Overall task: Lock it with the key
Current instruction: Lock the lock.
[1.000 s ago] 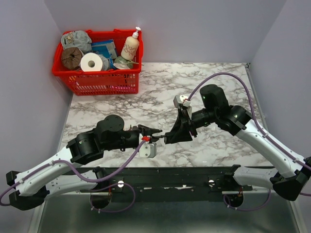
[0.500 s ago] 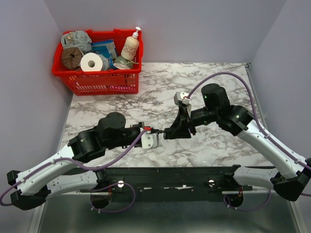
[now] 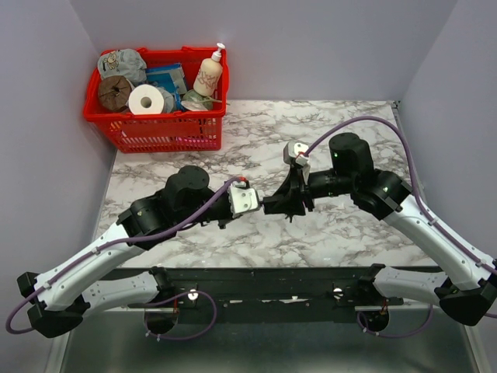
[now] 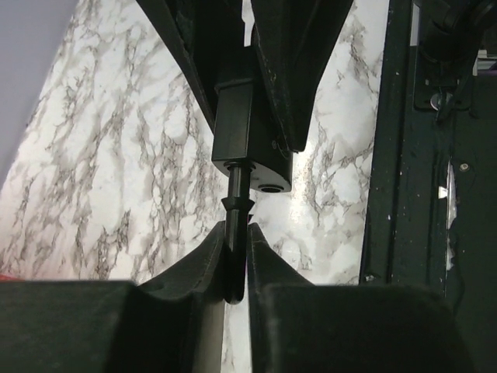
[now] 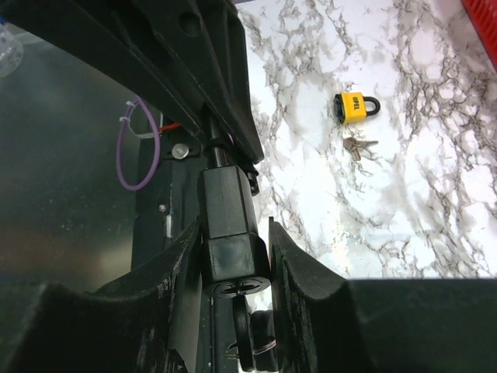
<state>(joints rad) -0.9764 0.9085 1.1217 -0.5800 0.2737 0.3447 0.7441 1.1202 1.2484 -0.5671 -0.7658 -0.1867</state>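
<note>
Two arms meet above the veined marble table. Now the right gripper is clamped on the lock, a matte black rectangular block, with its pads flat against both sides. The left gripper is pinched almost closed on a thin, notched black rod that juts from the lock's end beside a round hole. At the opposite end sits what looks like a dark key with a wire ring. Out on the marble lies a yellow padlock, small keys just beside it.

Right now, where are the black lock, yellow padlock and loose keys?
black lock (image 5: 231, 225): right wrist view, body side.
yellow padlock (image 5: 354, 109): right wrist view, body face.
loose keys (image 5: 358, 146): right wrist view, bunch middle.
</note>
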